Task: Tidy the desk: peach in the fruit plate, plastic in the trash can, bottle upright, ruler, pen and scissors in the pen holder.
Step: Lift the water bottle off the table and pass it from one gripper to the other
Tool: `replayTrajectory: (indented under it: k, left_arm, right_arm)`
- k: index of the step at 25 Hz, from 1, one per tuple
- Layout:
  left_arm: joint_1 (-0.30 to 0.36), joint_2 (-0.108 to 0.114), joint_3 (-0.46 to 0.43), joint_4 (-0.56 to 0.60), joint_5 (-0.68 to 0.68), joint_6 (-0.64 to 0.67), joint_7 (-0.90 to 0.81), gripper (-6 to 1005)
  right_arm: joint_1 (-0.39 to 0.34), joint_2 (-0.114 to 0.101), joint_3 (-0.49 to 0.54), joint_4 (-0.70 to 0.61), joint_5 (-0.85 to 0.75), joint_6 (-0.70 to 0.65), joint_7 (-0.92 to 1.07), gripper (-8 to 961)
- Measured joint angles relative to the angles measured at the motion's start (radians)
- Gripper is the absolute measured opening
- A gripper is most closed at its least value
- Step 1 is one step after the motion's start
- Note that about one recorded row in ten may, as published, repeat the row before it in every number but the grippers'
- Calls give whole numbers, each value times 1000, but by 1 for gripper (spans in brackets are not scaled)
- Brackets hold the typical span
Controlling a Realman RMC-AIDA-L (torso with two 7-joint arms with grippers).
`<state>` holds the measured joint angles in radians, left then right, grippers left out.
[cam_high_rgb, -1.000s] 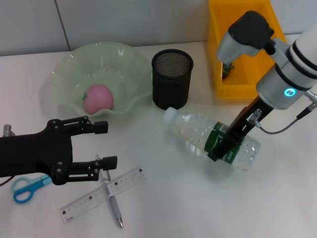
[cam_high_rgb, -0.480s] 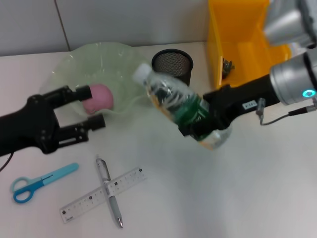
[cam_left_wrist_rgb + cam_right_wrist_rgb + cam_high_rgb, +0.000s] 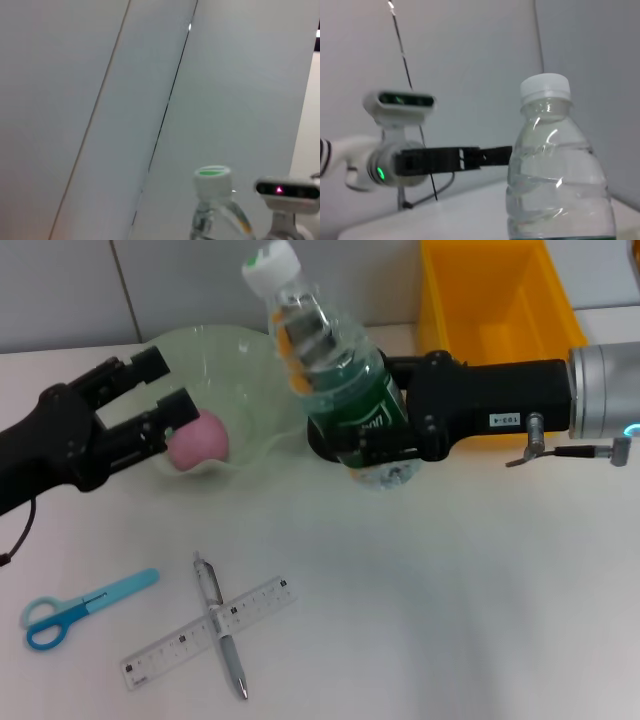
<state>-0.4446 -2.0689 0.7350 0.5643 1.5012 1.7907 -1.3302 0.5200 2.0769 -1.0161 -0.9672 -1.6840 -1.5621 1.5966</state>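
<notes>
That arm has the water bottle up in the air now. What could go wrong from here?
The right gripper holds the bottle low on its body, so the bottle might slip or tip when set down. It hangs right over the pen holder and beside the fruit plate, so it could knock either. The left gripper, open above the plate near the peach, is close enough that the arms might bump.

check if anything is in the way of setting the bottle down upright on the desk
Nothing visible blocks it. The right end effector holds the bottle nearly upright, lifted in front of the pen holder. The desk before it is bare; the ruler and pen lie off toward the left.
</notes>
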Motion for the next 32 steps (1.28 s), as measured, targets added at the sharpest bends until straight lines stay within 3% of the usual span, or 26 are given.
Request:
replayTrajectory:
  k: [5,32]
  left_arm:
    - [-17,3,-4,-57,-61,0,-14,663]
    - [-91,1,16,-72,-66,29,-54,653]
  right_arm:
    - [7,1,-11,37,40,-17,-32,772]
    - [140,4,-70,280,59,-20,-119,772]
